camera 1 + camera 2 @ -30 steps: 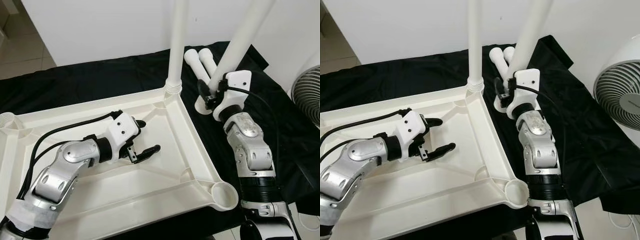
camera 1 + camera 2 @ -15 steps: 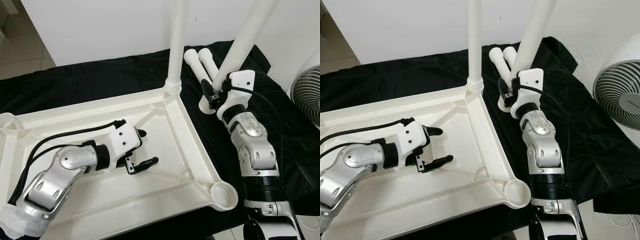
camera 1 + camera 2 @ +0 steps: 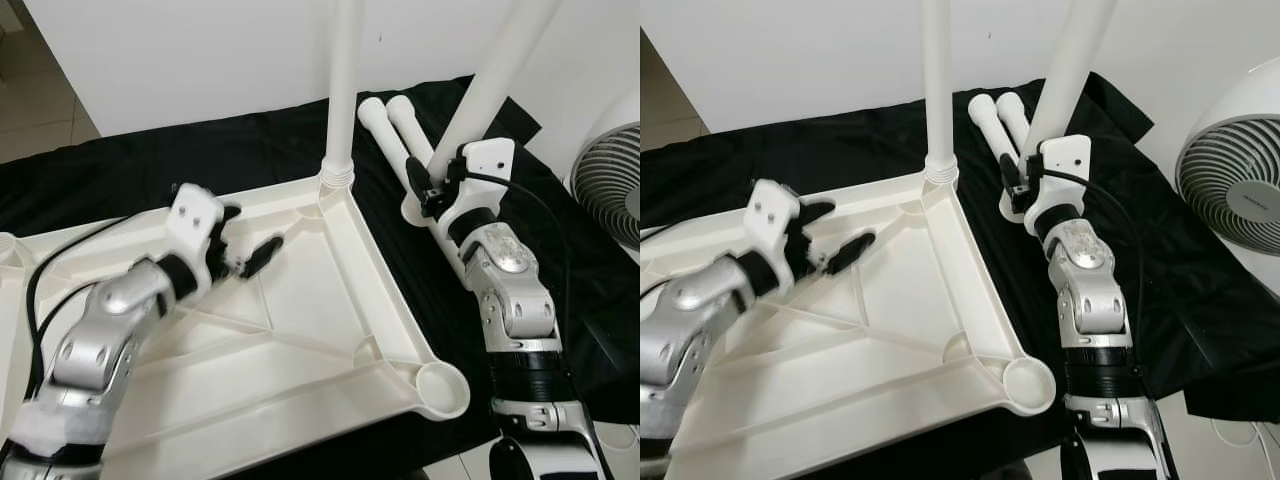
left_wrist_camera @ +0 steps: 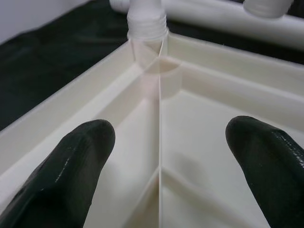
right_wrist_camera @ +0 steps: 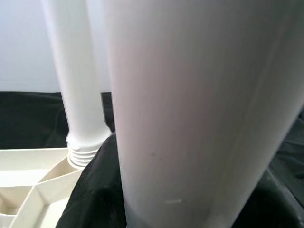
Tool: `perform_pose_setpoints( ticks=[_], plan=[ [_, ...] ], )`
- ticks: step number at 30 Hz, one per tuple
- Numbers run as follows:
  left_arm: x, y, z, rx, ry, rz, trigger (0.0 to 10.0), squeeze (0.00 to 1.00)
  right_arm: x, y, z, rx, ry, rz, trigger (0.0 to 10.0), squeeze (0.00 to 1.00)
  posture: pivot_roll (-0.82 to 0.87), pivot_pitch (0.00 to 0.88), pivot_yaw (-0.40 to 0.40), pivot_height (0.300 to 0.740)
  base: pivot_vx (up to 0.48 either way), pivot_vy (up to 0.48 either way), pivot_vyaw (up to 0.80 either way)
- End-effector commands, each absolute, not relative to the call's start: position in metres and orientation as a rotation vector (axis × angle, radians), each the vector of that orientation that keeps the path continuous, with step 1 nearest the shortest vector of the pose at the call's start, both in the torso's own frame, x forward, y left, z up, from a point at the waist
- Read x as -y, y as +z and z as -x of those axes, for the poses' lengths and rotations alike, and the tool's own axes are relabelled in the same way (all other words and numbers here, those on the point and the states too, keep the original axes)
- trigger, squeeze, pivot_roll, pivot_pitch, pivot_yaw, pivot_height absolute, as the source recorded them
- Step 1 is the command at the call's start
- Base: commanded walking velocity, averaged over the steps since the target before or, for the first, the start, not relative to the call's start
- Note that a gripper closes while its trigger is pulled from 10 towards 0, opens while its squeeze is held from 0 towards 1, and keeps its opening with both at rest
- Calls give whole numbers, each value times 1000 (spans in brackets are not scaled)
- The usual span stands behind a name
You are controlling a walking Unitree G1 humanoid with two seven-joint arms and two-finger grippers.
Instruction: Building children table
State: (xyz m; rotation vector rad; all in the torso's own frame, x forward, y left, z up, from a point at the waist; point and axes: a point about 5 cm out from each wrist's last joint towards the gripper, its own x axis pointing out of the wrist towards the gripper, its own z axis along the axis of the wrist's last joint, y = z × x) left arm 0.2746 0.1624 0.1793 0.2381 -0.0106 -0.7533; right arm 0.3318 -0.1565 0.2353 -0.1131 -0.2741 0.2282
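Note:
A white table top (image 3: pixel 300 320) lies upside down on a black cloth (image 3: pixel 180 160). One white leg (image 3: pixel 343 90) stands upright, screwed into its far right corner; its threaded base (image 4: pixel 146 19) lies ahead of my left gripper. My left gripper (image 3: pixel 245 236) hovers open over the ribbed underside, its black fingers (image 4: pixel 76 156) apart with nothing between them. Right of the table top, my right gripper (image 3: pixel 430 190) is shut on a second, tilted leg (image 3: pixel 490 80), whose foot is held off the cloth. That held leg (image 5: pixel 199 118) looms close in the right wrist view.
Two more white legs (image 3: pixel 385 125) lie side by side on the cloth behind my right gripper. An empty round socket (image 3: pixel 440 385) sits at the near right corner of the table top. A white fan (image 3: pixel 610 180) stands at the far right.
My left gripper has swung forward and slightly left over the table top, now pointing toward the corner with the upright leg. The right arm still holds the tilted leg.

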Motion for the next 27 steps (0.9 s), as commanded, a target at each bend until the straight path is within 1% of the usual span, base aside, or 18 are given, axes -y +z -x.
perform_pose_setpoints(
  ticks=[1,2,3,4,8,10,11,13,16,19,20,21,22,23,26,27],
  plan=[
    [-164,167,-262,-41,-850,-286,10000,0,156,238,-329,296,232,102,10000,0,-56,149,63,740,0,0,0],
    [-166,160,-258,-78,-865,-299,10000,0,156,238,-329,296,231,103,10000,0,-56,149,63,740,0,0,0],
    [-166,160,-258,-78,-865,-299,10000,0,156,238,-329,296,231,103,10000,0,-56,149,63,740,0,0,0],
    [-170,151,-250,-112,-888,-340,10000,0,157,237,-329,296,227,104,10000,0,-54,150,66,740,0,0,0],
    [-170,150,-248,-113,-895,-353,10000,0,157,237,-329,296,226,105,10000,0,-54,150,66,740,0,0,0],
    [-173,147,-238,-145,-920,-344,10000,0,158,236,-329,293,224,103,10000,0,-45,153,70,740,0,0,0],
    [-173,147,-238,-145,-920,-344,10000,0,158,236,-329,293,224,103,10000,0,-45,153,70,740,0,0,0],
    [-170,146,-230,-163,-963,-316,10000,0,158,235,-329,290,224,102,10000,0,-40,154,67,740,0,0,0],
    [-168,145,-225,-177,-987,-295,10000,0,156,234,-329,288,230,101,10000,0,-41,151,66,740,0,0,0],
    [-166,155,-224,-130,-986,-213,10000,0,156,233,-329,286,232,103,10000,0,-45,150,63,740,0,0,0],
    [-166,155,-224,-130,-986,-213,10000,0,156,233,-329,286,232,103,10000,0,-45,150,63,740,0,0,0],
    [-164,161,-223,-109,-998,-184,10000,0,156,233,-329,285,234,103,10000,0,-44,148,63,740,0,0,0],
    [-162,173,-223,-59,-1002,-88,10000,0,156,232,-329,284,237,104,10000,0,-49,145,62,740,0,0,0],
    [-161,178,-222,-48,-1010,-70,10000,0,155,232,-328,283,238,105,10000,0,-49,145,62,740,0,0,0],
    [-160,179,-221,-48,-1015,-83,10000,0,155,232,-329,282,238,105,10000,0,-49,145,62,740,0,0,0],
    [-155,176,-215,-66,-1049,-111,10000,0,155,231,-329,281,239,105,10000,0,-45,138,60,740,0,0,0]
  ],
)
